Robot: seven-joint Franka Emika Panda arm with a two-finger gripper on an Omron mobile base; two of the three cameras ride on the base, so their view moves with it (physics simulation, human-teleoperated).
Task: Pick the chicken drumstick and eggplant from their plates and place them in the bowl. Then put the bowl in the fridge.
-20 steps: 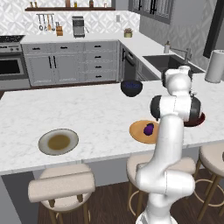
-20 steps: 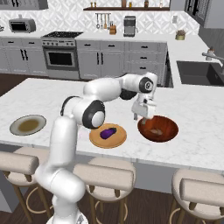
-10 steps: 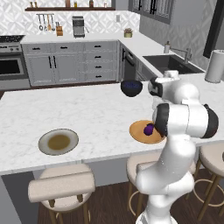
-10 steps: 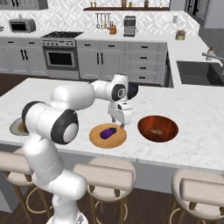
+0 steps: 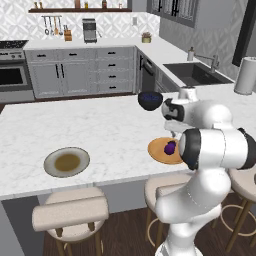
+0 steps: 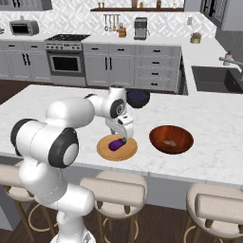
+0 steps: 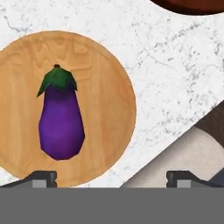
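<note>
Standing at the marble table [image 6: 209,118], going left to right, I see a pale grey plate [image 5: 66,162] with a brownish centre and nothing else visible on it. Next comes the orange wooden plate [image 6: 116,147] with the eggplant [image 6: 115,143] lying on it, purple with a green cap. To its right is the red-orange bowl [image 6: 171,139], and a small pale piece rests in its brownish inside; from here it looks like the chicken drumstick [image 6: 168,142], though it is too small to be sure. A dark navy bowl [image 6: 137,98] sits farther back on the table.

The gripper [image 6: 123,138] hangs just over the wooden plate, jaws spread wide and holding nothing.

In the left base view the arm's bulk covers the red bowl, while the right base view shows it plainly. The hand view looks straight down on the eggplant [image 7: 61,118], which lies near the centre of its plate [image 7: 105,100], with the two dark fingertips [image 7: 41,178] at the bottom standing well apart.
</note>
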